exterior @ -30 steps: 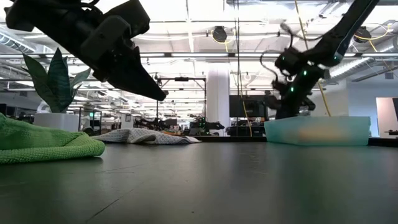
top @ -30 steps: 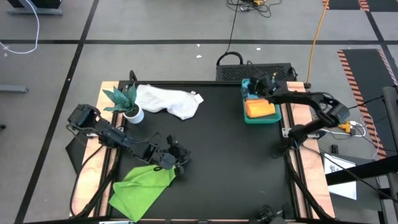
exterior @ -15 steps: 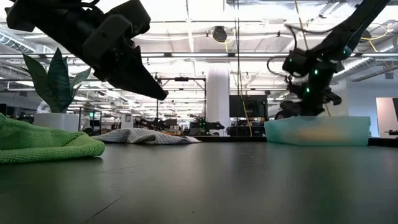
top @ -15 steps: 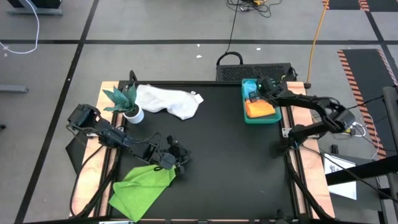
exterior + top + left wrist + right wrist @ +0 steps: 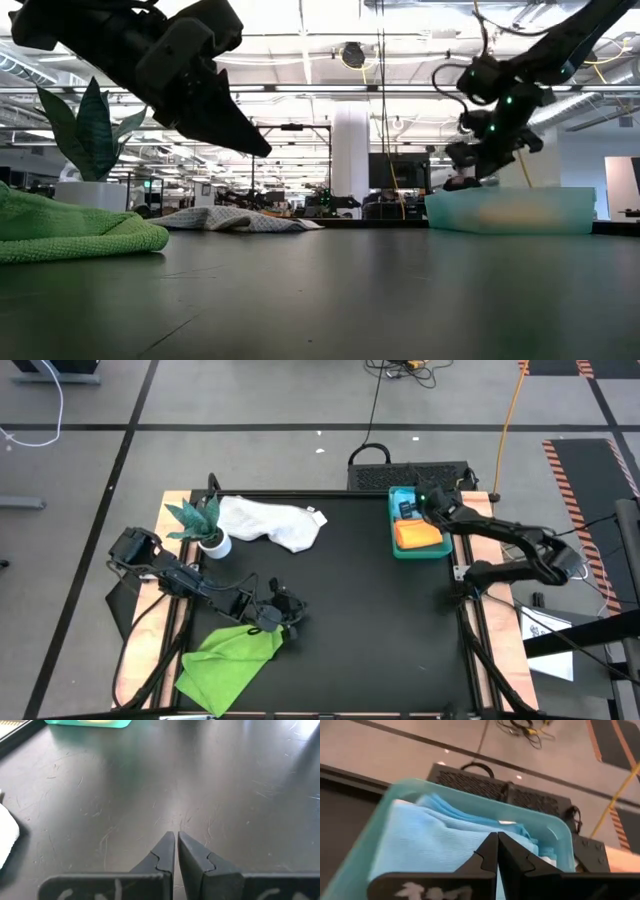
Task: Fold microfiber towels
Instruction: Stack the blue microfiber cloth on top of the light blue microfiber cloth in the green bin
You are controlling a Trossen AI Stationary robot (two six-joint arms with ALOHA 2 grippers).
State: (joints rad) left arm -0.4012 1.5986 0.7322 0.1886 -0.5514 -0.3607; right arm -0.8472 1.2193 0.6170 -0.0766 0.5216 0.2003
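Right claw (image 5: 424,503), clenched and empty, hangs over the blue towel (image 5: 440,847) in the tray (image 5: 396,548); left claw (image 5: 175,840), clenched, hovers beside the green towel (image 5: 228,660).

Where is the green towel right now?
In the high view the green towel lies crumpled at the table's near left corner, just below the left gripper, well away from the white towel and the plant.

Overhead and table-level views, both sharing the teal tray (image 5: 396,546).
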